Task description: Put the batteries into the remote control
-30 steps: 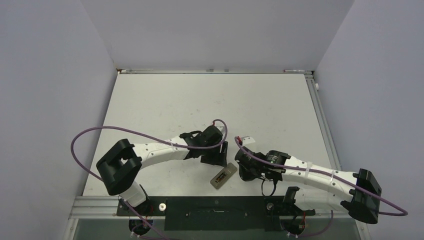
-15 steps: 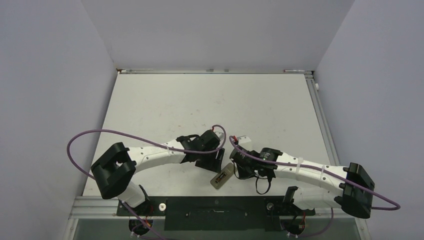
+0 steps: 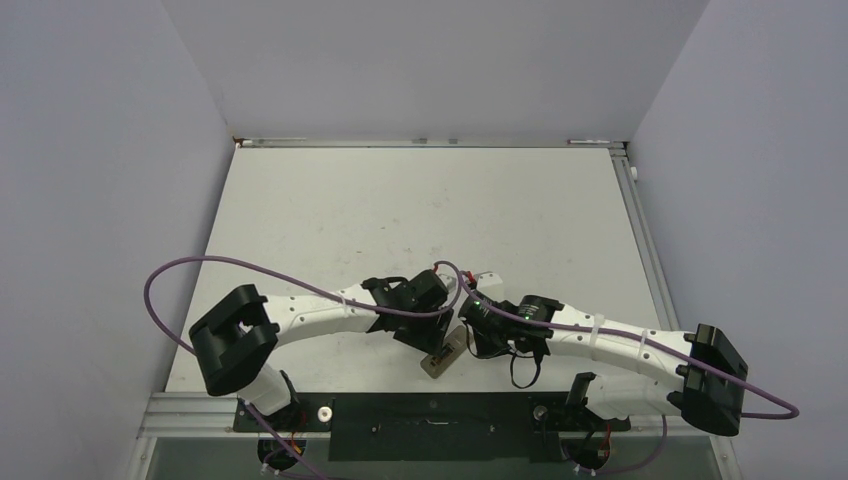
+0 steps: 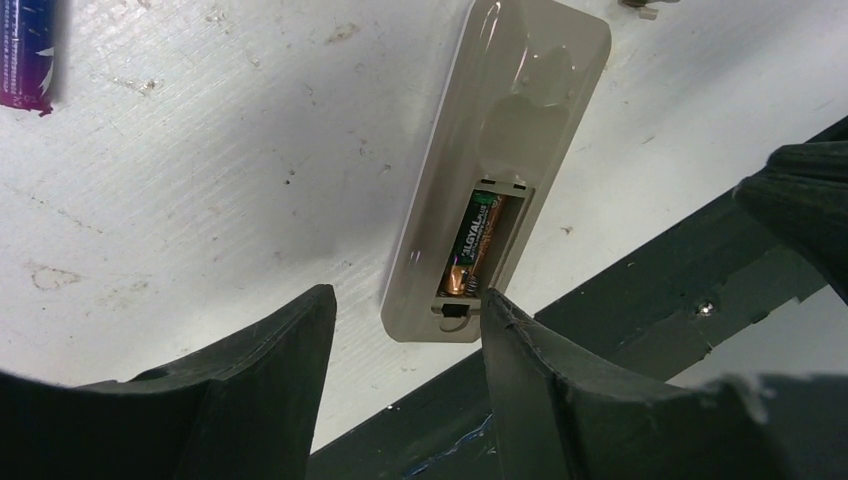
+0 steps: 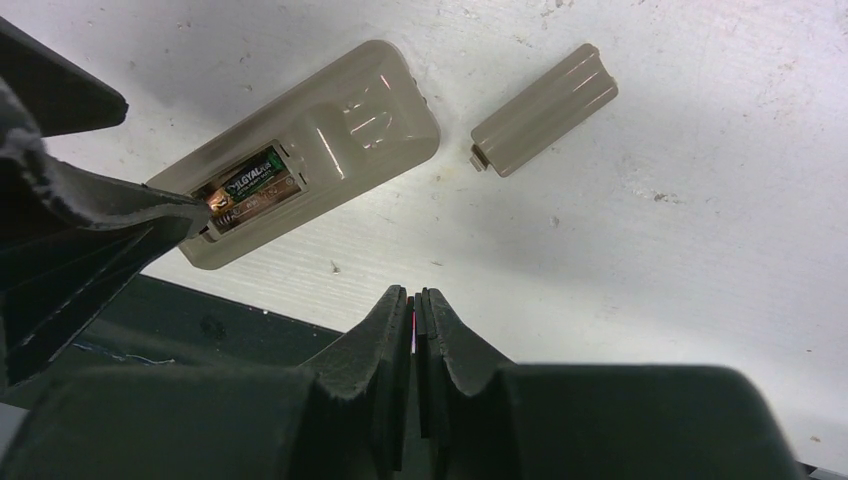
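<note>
Left wrist view: the left pincer [image 4: 405, 305] should, I judge, close gently on the sides of the remote control [image 4: 505, 140] to steady it while the second cell goes in spring end first; it is spread wide, holding nothing, straddling that remote's near end; one dark green and copper battery [image 4: 472, 245] sits in the recess [image 4: 506, 232]; the purple-blue battery [image 4: 25, 55] lies well apart on the desk [image 4: 200, 180]; the right pincer [image 5: 413, 298] is pressed together, empty, the loose cover [image 5: 545, 110] beyond it.
</note>
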Motion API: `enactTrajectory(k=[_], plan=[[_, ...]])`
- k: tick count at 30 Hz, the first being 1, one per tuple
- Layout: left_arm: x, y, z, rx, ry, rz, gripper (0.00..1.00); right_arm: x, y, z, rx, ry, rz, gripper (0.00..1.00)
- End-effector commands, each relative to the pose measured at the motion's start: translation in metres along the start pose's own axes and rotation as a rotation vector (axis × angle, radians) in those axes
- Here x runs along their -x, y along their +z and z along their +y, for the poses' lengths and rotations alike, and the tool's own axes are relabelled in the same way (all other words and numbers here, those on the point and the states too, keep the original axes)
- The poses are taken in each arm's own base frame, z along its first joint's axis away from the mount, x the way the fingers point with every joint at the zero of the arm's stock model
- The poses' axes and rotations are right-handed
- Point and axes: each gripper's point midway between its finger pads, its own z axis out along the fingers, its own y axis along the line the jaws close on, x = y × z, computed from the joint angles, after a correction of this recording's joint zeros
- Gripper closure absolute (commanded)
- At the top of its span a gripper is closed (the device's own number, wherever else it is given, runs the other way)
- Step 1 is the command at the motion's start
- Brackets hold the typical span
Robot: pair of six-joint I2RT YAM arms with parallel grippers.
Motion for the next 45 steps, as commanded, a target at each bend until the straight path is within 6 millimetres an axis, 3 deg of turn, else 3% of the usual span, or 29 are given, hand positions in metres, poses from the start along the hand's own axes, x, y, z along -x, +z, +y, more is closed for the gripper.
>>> enactTrajectory(k=[1,35,45], plan=[[0.013,-0.001,-0.008,0.011,0.035,-0.026,0.48,0.017,-0.005,0.010,0.020,0.018,-0.058,0.92],[0.010,0.021,-0.028,0.026,0.092,0.023,0.55,0.011,-0.004,0.008,0.034,0.017,-0.055,0.91],[0.008,0.032,-0.027,0.036,0.097,0.039,0.71,0.008,-0.003,0.006,0.040,0.026,-0.057,0.91]])
